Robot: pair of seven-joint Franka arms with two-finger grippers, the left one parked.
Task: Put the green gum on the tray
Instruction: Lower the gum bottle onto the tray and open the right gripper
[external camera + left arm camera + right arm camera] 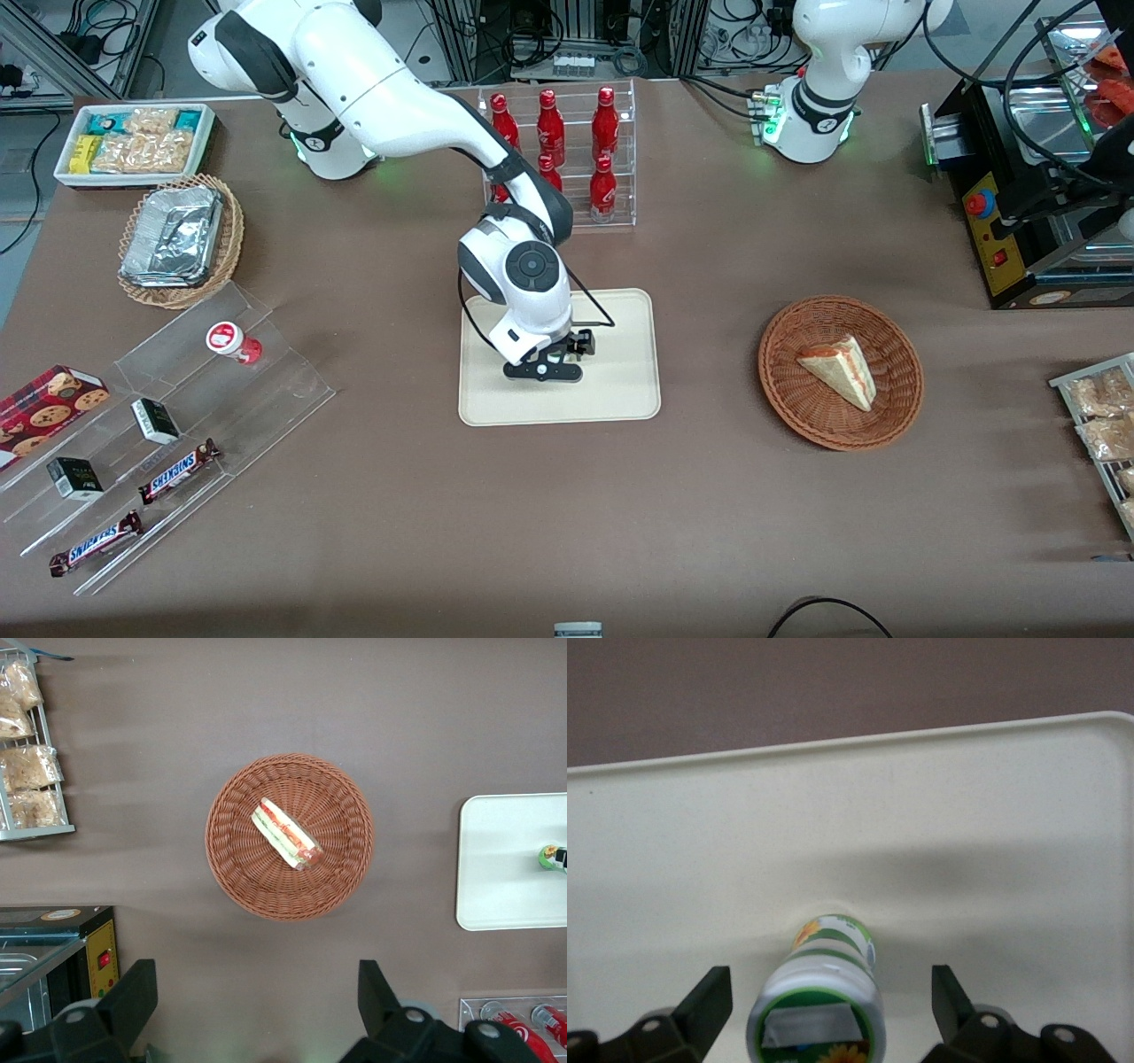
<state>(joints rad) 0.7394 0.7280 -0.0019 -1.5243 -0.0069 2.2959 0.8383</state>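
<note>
Gripper low over tray, fingers spread wide, clear of green gum on both sides. Green gum standing on tray surface between the fingers, not gripped. Basket with sandwich well apart toward parked arm's end. Red-and-white bottle on acrylic stand toward working arm's end.

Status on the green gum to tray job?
Nearly done: the small green-banded gum bottle already rests on the flat cream rectangular tray. The right gripper sits low over it, jaws open and clear of the bottle. Left: lift the arm away.
</note>
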